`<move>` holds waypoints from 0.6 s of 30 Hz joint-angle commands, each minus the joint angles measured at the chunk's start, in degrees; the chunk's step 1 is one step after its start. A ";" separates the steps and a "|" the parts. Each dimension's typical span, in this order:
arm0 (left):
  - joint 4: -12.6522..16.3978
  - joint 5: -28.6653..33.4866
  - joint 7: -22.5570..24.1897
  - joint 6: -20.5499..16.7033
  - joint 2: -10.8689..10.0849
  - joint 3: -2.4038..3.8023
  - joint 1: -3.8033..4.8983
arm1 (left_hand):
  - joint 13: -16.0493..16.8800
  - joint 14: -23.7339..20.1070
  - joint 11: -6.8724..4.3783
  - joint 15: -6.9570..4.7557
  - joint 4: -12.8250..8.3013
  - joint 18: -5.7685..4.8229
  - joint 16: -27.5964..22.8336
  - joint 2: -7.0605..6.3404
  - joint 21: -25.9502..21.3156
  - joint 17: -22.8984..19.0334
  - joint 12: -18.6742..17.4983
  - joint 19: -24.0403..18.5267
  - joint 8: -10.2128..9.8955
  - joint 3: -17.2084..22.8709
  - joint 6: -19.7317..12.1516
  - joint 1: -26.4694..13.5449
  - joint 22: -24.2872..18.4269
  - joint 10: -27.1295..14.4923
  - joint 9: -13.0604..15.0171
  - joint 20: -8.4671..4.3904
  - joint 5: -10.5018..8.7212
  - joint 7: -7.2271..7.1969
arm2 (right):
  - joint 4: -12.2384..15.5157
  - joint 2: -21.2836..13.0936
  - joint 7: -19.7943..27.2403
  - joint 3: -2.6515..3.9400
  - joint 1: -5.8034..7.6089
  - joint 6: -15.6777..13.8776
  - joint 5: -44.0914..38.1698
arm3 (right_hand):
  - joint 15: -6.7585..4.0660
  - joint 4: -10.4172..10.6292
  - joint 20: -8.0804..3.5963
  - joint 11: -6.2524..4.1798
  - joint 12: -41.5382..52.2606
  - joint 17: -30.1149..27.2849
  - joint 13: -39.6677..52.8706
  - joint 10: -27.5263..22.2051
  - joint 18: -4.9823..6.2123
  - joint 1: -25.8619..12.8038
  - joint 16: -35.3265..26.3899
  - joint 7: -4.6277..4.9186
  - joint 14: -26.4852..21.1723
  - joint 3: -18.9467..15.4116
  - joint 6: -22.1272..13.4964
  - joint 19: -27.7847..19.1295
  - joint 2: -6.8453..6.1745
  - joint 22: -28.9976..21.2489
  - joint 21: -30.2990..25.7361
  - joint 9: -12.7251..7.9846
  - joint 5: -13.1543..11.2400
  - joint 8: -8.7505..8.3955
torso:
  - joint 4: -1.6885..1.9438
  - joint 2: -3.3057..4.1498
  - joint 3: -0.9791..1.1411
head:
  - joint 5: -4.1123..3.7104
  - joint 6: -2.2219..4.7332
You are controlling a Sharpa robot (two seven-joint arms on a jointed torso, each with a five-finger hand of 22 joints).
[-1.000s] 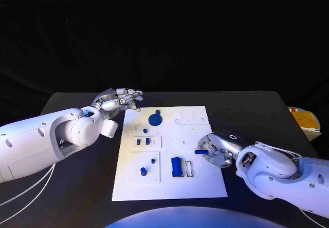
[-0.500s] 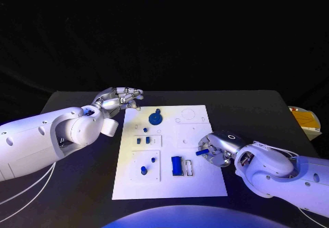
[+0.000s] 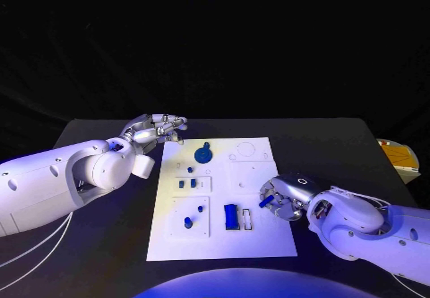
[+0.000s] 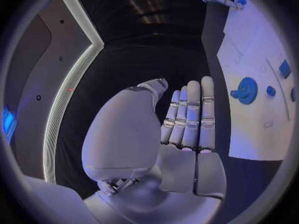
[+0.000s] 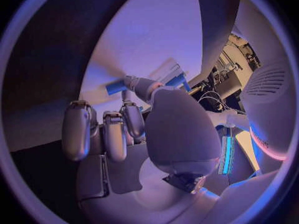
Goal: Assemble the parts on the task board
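Right hand [image 3: 285, 197] pinches small blue peg [image 3: 266, 201] over task board [image 3: 260, 245] at 4 o'clock edge; peg held sideways before seating. Left hand [image 3: 154, 131] empty, fingers loosely apart, hovering at 10 o'clock corner

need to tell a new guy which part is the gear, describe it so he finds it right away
Start at the white task board in the middle of the black table and go to its far end. The gear lies there, left of centre, near the left hand. It is the one round toothed blue part; the others are small pegs and bars.
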 commanded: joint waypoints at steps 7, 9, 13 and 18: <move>0.07 -0.13 0.10 1.00 -0.03 0.03 0.02 | -0.05 -0.41 -0.04 0.13 -0.14 0.67 0.12 -0.04 -0.29 -0.10 0.26 -0.03 0.32 0.31 -0.42 0.74 0.04 -0.55 0.11 0.20 0.21 0.39 | 0.96 -0.52 1.42 -0.04 -0.23 2.19 -2.00 | -1.07 -2.48 -0.68 -0.32 1.59 10.58 4.86 0.78 -0.26 2.21 0.06 -0.32 5.00 1.08 0.44 1.36 0.18 11.48 0.10 -0.91 3.46 -0.64 | -0.02 0.01 0.01 | 0.07 0.03; 0.06 -0.13 0.08 1.01 -0.04 0.02 0.02 | -0.05 -0.41 -0.04 0.13 -0.14 0.67 0.12 -0.04 -0.29 -0.10 0.26 -0.03 0.32 0.31 -0.42 0.74 0.04 -0.55 0.11 0.20 0.21 0.39 | 1.12 -0.66 1.59 -0.05 -0.26 2.31 -2.18 | -1.29 -2.92 -0.86 -0.43 2.00 10.57 5.10 0.95 -0.26 2.51 0.05 -0.50 5.00 1.39 0.44 1.37 0.25 11.50 0.18 -1.10 3.76 -0.83 | -0.02 0.01 0.01 | 0.07 0.03; 0.06 -0.13 0.04 1.01 -0.04 0.02 0.02 | -0.05 -0.41 -0.04 0.13 -0.14 0.67 0.12 -0.04 -0.29 -0.10 0.26 -0.03 0.32 0.31 -0.42 0.74 0.04 -0.55 0.11 0.20 0.21 0.39 | 1.34 -0.87 1.77 -0.05 -0.32 2.48 -2.75 | -1.98 -4.02 -1.45 -0.95 2.68 10.60 5.45 1.18 -0.26 3.17 0.05 -1.24 5.01 2.49 0.86 1.38 0.45 11.53 0.37 -1.53 3.35 -1.13 | -0.03 0.01 0.04 | 0.06 0.03; 0.05 -0.14 0.00 1.03 -0.06 0.02 0.02 | -0.05 -0.41 -0.04 0.13 -0.14 0.67 0.12 -0.04 -0.29 -0.10 0.26 -0.03 0.32 0.31 -0.42 0.74 0.04 -0.55 0.11 0.20 0.21 0.39 | 1.62 -1.12 1.87 -0.06 -0.37 2.41 -3.21 | -2.52 -4.55 -1.95 -1.60 2.95 10.67 5.56 1.23 -0.27 2.92 0.06 -1.91 5.03 3.16 1.10 1.36 0.30 11.54 0.51 -1.89 3.15 -1.43 | 0.01 0.00 0.03 | 0.05 0.06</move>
